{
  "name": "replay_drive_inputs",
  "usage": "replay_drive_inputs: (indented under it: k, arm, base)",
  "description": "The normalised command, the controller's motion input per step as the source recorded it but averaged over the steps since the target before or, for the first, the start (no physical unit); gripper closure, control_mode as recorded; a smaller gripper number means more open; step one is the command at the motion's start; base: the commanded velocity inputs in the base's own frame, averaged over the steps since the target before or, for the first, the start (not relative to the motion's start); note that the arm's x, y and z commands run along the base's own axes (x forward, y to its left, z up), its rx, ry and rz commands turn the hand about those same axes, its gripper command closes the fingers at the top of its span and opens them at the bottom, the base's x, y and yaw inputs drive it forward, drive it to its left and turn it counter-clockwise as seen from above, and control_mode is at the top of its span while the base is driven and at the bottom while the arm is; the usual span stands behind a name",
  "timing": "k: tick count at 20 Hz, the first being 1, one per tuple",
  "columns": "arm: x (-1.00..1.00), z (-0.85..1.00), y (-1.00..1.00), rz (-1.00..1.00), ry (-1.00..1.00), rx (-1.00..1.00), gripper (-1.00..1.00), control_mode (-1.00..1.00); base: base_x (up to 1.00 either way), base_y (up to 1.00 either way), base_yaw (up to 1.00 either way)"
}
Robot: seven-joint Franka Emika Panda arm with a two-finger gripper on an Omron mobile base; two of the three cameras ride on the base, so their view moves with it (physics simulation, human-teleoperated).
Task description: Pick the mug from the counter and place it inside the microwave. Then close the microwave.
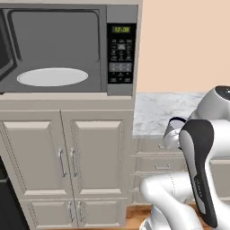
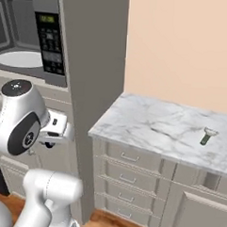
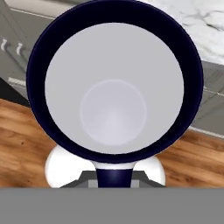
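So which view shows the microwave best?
The left base view: it faces the open microwave, with the whole cavity, the white plate and the button panel. The right base view catches it at its left edge, at a slant: the panel and part of the plate.

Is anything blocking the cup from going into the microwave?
Nothing visible does. The microwave door is swung open to the left, and its cavity holds just the pale turntable plate. The mug looks held up at the gripper, over the wooden floor, below the microwave and to its right.
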Motion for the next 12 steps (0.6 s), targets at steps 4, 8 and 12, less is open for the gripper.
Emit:
replay_drive_inputs:
  k: [4,8,12]
  arm:
    - [0.0,0.0,0.0,0.0,0.0,0.0,1.0,1.0]
    - [0.0,0.0,0.0,0.0,0.0,0.0,1.0,1.0]
    - [0.0,0.0,0.0,0.0,0.0,0.0,1.0,1.0]
  base:
    - [0.06,0.81,0.0]
    - [0.0,0.51,-0.07]
    - [0.0,0.49,-0.21]
